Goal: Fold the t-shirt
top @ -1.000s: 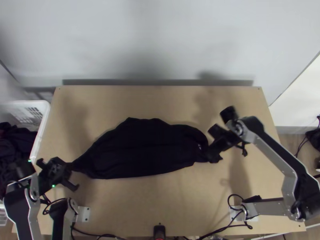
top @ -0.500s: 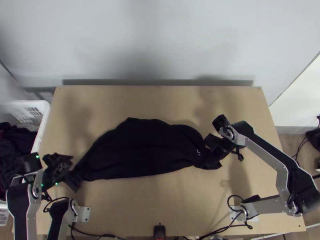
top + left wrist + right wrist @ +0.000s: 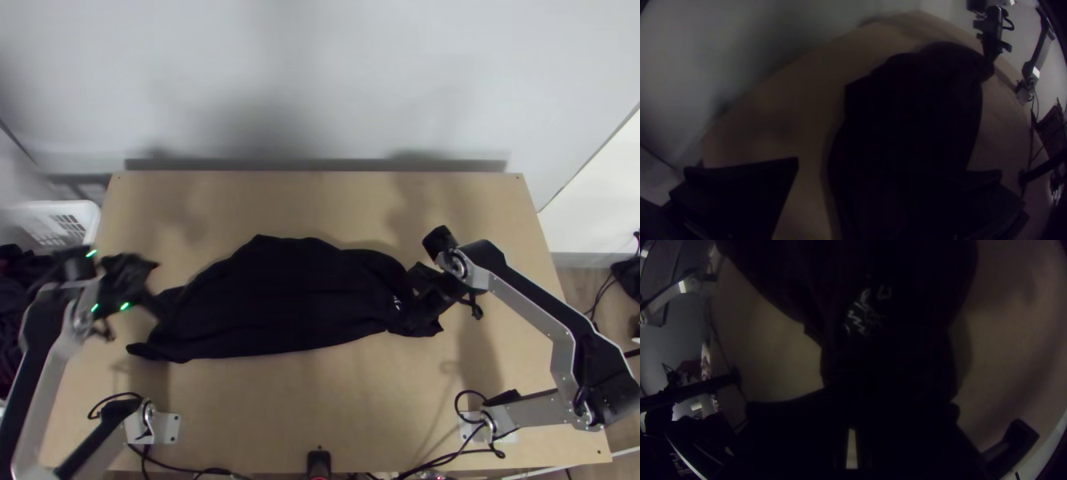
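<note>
- Right gripper [image 3: 418, 310]: fingers closed up, pinching one end of the t-shirt [image 3: 288, 296]. Only a thin slit shows between them in its own wrist view.
- Left gripper [image 3: 152, 286]: fingers spread wide, nothing pinched. It's right above the shirt's other end, one finger over the dark cloth and the other off to the side; can't really tell if it's touching.
- So the shirt's basically lying between the two grippers, a long dark shape across the table [image 3: 320, 400]. Can't make out how many layers it's got.
- There's a pale print [image 3: 398, 303] on it, just beside the right gripper.
- Near the left gripper, a narrow tip of the shirt pokes out, closer to the arm bases than the gripper is.
- White basket [image 3: 94, 220] is just past the left gripper on its outer side, with more dark fabric [image 3: 16, 276] in it.
- Plain grey wall [image 3: 320, 80] stands beyond both grippers.
</note>
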Controlling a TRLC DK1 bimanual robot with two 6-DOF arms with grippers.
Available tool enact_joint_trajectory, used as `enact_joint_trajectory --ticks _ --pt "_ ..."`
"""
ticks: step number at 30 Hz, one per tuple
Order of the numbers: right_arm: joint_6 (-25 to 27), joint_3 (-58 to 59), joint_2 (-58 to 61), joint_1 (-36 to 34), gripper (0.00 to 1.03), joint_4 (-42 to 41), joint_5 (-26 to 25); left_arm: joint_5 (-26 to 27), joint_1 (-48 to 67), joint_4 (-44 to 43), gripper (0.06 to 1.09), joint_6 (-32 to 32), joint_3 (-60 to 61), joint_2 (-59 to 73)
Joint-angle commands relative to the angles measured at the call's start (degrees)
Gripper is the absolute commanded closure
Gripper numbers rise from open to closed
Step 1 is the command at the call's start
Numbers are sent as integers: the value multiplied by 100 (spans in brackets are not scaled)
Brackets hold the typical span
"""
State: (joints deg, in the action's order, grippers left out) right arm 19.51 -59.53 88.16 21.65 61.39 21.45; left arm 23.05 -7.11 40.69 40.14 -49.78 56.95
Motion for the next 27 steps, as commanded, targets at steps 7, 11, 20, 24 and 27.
enact_joint_trajectory --ticks 7,11,20,24,27 --pt "-123 -103 -18 138 100 -56 -1 235 1599 -518 13 -402 -2458 3938" --pt "-123 -103 -18 191 100 -56 -1 358 1792 -333 13 -156 -3539 4878" --pt "-131 -68 -80 191 100 -56 -10 666 1880 1354 13 134 -6193 7023" --pt "-131 -112 -115 182 100 -56 -10 587 1916 1407 13 301 -6386 7418" --pt "-131 -85 -141 173 100 -56 -10 560 1916 1451 13 328 -6430 7594"
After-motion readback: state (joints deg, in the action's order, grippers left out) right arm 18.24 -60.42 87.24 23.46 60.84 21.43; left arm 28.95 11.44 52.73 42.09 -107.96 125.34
